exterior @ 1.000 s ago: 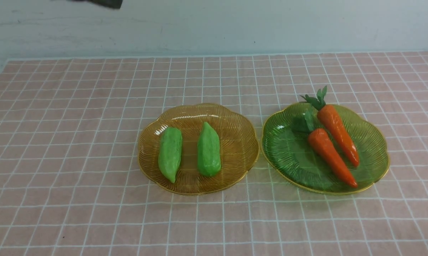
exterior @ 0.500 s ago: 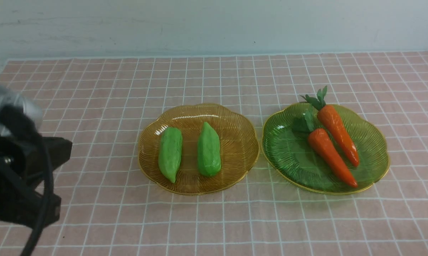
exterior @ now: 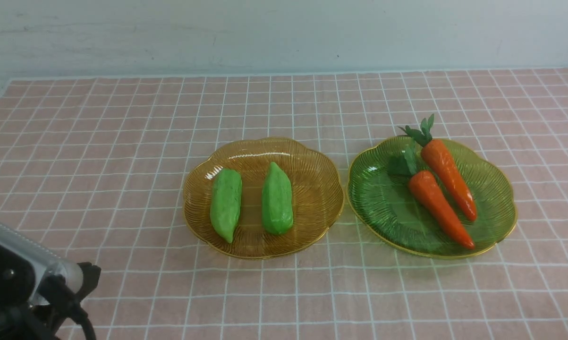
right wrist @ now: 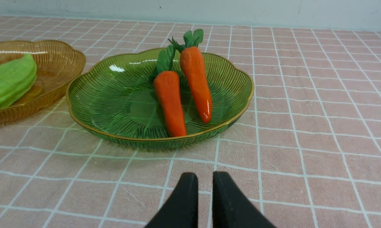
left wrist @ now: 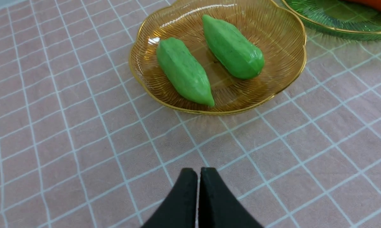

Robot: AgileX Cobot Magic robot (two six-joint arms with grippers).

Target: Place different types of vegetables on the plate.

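Two light-green gourds (exterior: 225, 204) (exterior: 277, 199) lie side by side on an amber glass plate (exterior: 265, 151) in the middle. Two orange carrots (exterior: 437, 205) (exterior: 449, 177) with green tops lie on a green glass plate (exterior: 387, 203) to its right. My left arm (exterior: 29, 283) shows at the near left corner. In the left wrist view my left gripper (left wrist: 198, 171) is shut and empty, over the cloth short of the amber plate (left wrist: 272, 31) and its gourds (left wrist: 184, 71) (left wrist: 233, 52). In the right wrist view my right gripper (right wrist: 204, 175) is shut and empty, short of the green plate (right wrist: 114, 95) and carrots (right wrist: 170, 101) (right wrist: 196, 80).
A pink cloth with a white grid (exterior: 123, 118) covers the table. A pale wall (exterior: 284, 33) stands behind its far edge. The two plates nearly touch each other.
My left arm has swung down through the left side of the front view to the near left corner. The plates and vegetables have not moved.
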